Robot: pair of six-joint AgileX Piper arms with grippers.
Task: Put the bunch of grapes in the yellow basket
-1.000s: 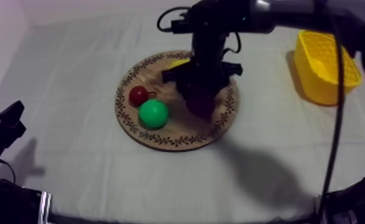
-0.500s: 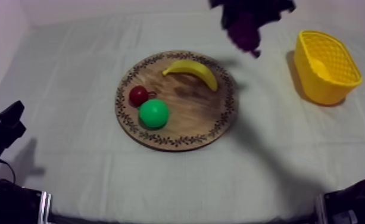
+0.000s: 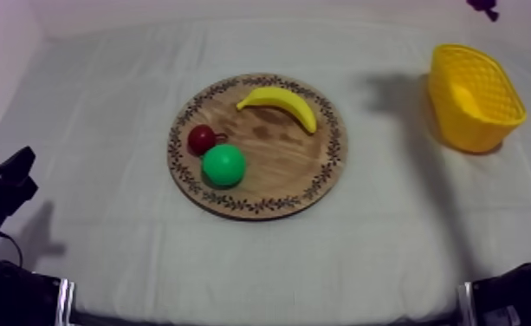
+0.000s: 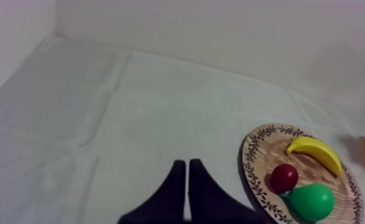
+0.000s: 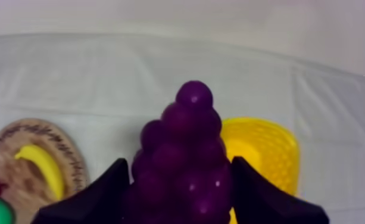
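- Right end effector (image 5: pixel 181 184): black fingers clamped on the bunch of grapes (image 5: pixel 187 143), one at each side. The bunch hangs aloft, clear of the desk (image 3: pixel 104 113).
- Just beyond and below it: yellow basket (image 5: pixel 271 130), mouth upward.
- Well apart from it, on the side away from the basket: wooden board (image 3: pixel 277 169), carrying banana (image 3: pixel 281 102), pear (image 3: pixel 223 165) and small red fruit (image 3: pixel 202 139).
- Left end effector (image 4: pixel 186 179): fingers together, holding nothing, at the left side of the desk, well away from the board.
- Step in hand, by judgement: the carry. The grapes are off the board and not yet in the basket.
- Next move calls for: centring over the basket mouth, lowering, then parting the fingers.
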